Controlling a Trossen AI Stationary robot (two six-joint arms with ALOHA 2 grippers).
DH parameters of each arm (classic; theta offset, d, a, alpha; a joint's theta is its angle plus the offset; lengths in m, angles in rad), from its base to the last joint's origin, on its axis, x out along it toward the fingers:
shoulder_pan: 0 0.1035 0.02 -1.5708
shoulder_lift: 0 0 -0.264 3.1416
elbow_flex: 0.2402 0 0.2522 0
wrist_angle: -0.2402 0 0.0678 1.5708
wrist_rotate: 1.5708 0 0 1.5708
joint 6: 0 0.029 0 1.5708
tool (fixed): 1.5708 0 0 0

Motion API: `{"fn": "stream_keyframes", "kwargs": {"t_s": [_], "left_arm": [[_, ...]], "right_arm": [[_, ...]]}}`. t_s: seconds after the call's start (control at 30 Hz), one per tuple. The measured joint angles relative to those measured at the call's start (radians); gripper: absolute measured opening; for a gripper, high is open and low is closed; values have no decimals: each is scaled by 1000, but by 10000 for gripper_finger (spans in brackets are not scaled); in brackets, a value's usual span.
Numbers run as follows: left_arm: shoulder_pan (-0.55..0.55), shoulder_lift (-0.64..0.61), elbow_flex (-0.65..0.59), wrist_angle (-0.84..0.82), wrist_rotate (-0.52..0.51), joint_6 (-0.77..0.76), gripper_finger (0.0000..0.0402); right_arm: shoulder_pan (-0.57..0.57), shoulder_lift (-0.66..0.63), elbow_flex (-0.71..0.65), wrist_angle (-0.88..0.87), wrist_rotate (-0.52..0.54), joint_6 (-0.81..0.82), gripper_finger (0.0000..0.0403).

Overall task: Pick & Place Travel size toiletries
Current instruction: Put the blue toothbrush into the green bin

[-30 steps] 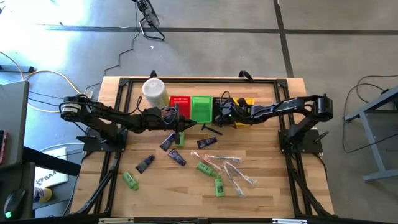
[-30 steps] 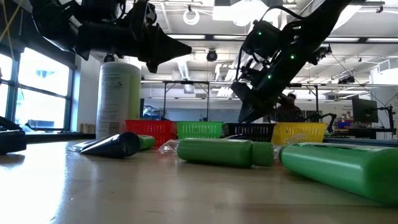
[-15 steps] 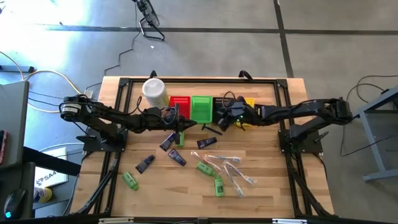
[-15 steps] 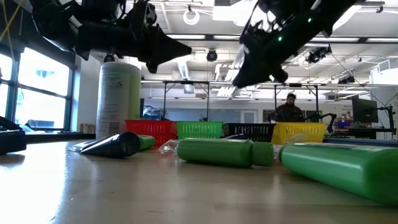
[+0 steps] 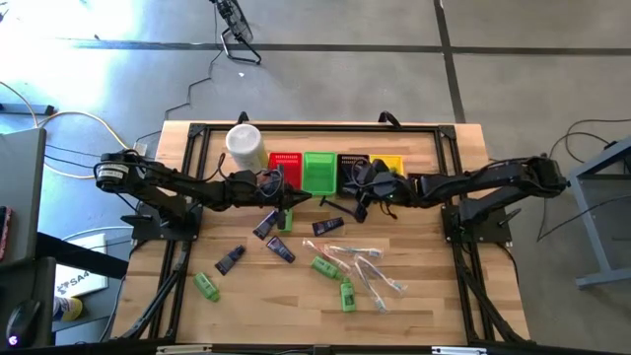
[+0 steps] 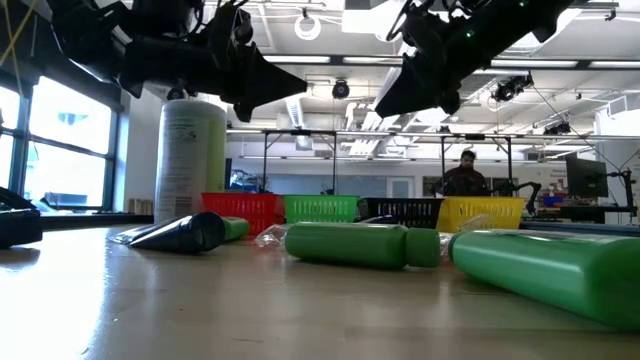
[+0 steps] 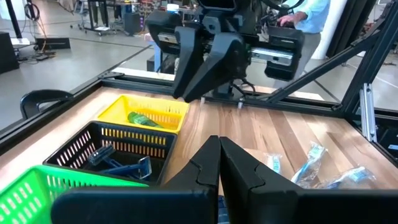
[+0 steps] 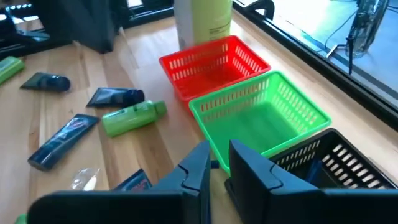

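The travel size toiletries (image 5: 335, 258) lie scattered at the high view's lower centre, below the baskets (image 5: 317, 170). Above them the left gripper (image 5: 293, 200) is clenched empty; the right gripper (image 5: 361, 206) shows a narrow gap, holding nothing

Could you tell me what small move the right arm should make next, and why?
Probably lower the right pincer toward the thin black razor-like piece just beside it: the pincer hovers by the black mesh basket, and that piece lies nearest, unsorted.

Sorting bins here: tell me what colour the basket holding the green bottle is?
Yellow basket, clearest in the left wrist view.
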Motion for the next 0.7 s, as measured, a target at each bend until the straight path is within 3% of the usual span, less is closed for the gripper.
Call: {"fn": "stream_keyframes", "kwargs": {"t_s": [0.43,0.7], "left_arm": [[0,0,0,-21,0,1,7],[0,0,0,-22,0,1,7]], "right_arm": [[93,0,0,-85,-14,17,42],[157,0,0,-222,-56,172,42]]}}
